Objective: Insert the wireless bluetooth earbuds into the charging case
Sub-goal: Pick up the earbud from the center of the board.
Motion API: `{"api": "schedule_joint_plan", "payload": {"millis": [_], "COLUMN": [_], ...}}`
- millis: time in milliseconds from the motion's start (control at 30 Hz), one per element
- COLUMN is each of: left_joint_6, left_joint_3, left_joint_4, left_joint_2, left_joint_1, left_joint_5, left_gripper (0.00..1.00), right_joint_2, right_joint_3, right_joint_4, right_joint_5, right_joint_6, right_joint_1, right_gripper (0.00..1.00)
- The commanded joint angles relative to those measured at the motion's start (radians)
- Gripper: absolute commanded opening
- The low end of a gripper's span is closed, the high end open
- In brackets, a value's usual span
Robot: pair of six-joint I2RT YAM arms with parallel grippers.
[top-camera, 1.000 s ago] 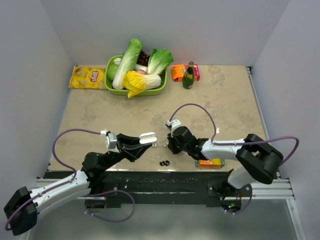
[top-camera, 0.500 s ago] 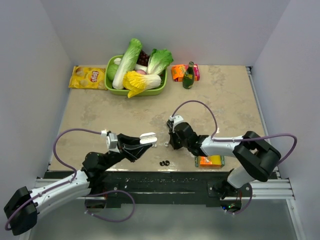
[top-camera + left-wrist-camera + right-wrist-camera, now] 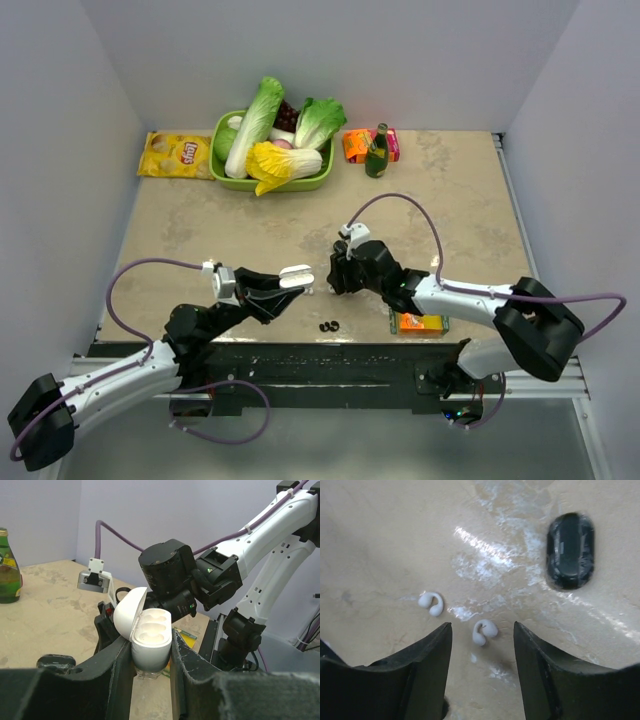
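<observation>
My left gripper (image 3: 150, 656) is shut on the open white charging case (image 3: 151, 639), holding it upright above the table with its lid (image 3: 126, 614) swung back and its wells empty. In the top view the case (image 3: 296, 274) sits just left of my right gripper (image 3: 333, 279). My right gripper (image 3: 482, 626) is open, pointing down over two white earbuds: one earbud (image 3: 484, 631) lies between its fingertips, the other (image 3: 431, 603) just beyond the left finger. A closed black case (image 3: 570, 550) lies farther off. A black pair of earbuds (image 3: 328, 326) lies near the table's front edge.
A green basket (image 3: 318, 180) of vegetables stands at the back, with a chips bag (image 3: 175, 155) to its left and a green bottle (image 3: 376, 152) and orange packets (image 3: 356, 146) to its right. An orange box (image 3: 421, 323) lies under my right forearm.
My right gripper has opened and shifted slightly left and away from the front edge, over the white earbuds. The left arm and the white case have not moved.
</observation>
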Motion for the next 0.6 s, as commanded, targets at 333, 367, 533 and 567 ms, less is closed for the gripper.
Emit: {"api": "schedule_joint_plan", "payload": {"millis": [333,367,533,567], "left_joint_6": [0.002,0.002,0.000,0.000], "left_joint_3": [-0.238,-0.237,-0.242,-0.243], "left_joint_4": [0.069,0.069,0.082,0.082], "left_joint_2": [0.006,0.006,0.015,0.015], "left_joint_1": [0.006,0.006,0.006,0.006], "left_joint_5": [0.011,0.011,0.011,0.011], "left_gripper": [0.00,0.00,0.00,0.00], "right_joint_2": [0.100,0.103,0.122,0.131], "right_joint_3": [0.069,0.072,0.085,0.088], "right_joint_4": [0.034,0.034,0.042,0.042], "right_joint_5": [-0.124,-0.125,-0.130,-0.132], "right_joint_6": [0.018,0.018,0.020,0.017], "right_joint_1": [0.046,0.047,0.046,0.046], "right_gripper": [0.51,0.51,0.50,0.50]}}
